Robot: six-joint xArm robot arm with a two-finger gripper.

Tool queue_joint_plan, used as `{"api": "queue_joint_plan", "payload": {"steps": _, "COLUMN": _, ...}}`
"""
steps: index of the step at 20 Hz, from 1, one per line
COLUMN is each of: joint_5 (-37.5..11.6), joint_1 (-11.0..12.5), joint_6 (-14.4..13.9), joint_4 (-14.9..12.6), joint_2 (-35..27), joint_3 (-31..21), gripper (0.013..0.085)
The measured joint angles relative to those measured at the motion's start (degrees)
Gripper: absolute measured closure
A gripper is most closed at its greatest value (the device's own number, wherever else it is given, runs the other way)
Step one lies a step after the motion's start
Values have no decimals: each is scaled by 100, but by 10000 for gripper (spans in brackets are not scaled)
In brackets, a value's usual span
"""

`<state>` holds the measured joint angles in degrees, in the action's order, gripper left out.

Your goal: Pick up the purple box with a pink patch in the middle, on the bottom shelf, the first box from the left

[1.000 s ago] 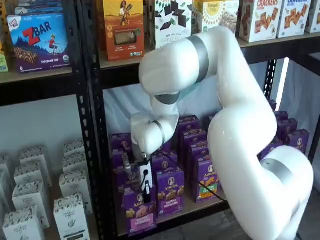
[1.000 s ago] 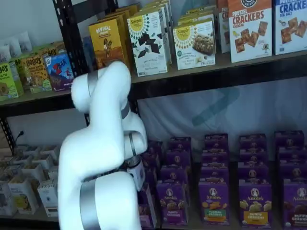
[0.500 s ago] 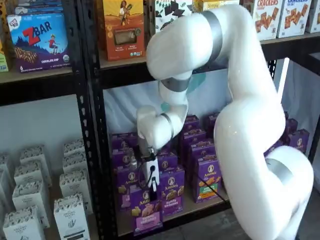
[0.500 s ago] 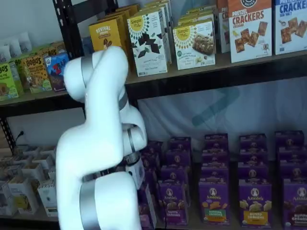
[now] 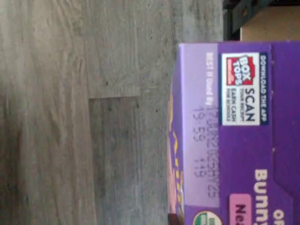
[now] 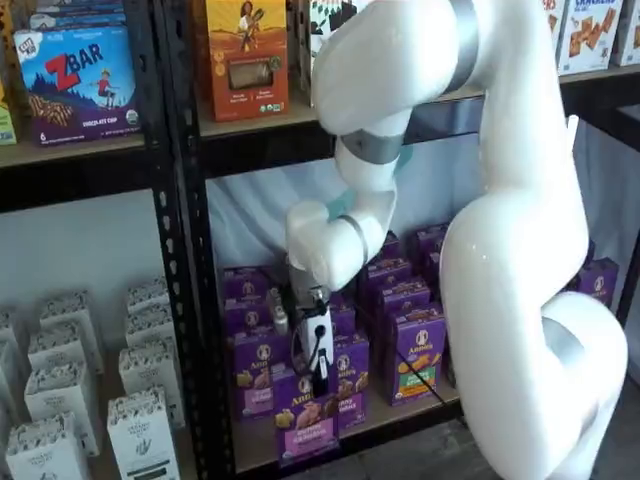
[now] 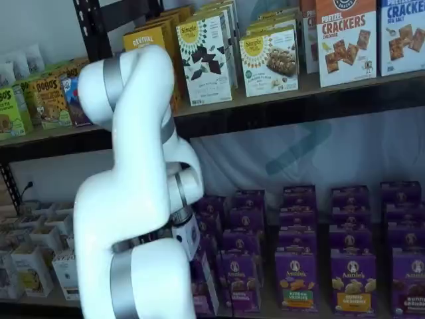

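Lifted and drawn forward since before, the arm (image 6: 500,230) carries the box (image 6: 308,430) at lower centre, upright, long axis vertical, front outward: purple, pink band. End effector (image 6: 320,385) is clamped on its top.

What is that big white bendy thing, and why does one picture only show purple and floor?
It is a robot arm that fetches boxes from store shelves. Two cameras stand in front of the shelves and watch it. A third camera rides on the arm's wrist and looks down, so it sees the top of the purple box and the gray floor below. The arm's gripper, its pinching hand, is shut on that purple box, the one with a pink label, at the front edge of the bottom shelf. Many similar purple boxes stand behind.
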<state>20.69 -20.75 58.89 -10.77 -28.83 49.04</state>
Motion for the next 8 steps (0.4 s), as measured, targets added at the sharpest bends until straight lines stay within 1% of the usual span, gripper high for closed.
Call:
{"api": "queue_joint_plan", "payload": {"steps": 2, "joint_5": -5, "joint_1": 17, "joint_6": 26, "joint_4": 6, "joint_2": 145, "joint_3": -154, "gripper": 650}}
{"api": "queue_joint_plan", "payload": {"steps": 8, "joint_5": -19, "joint_1": 48, "joint_6": 174, "joint_4": 137, "joint_2": 515, "joint_3": -552, "gripper": 650}}
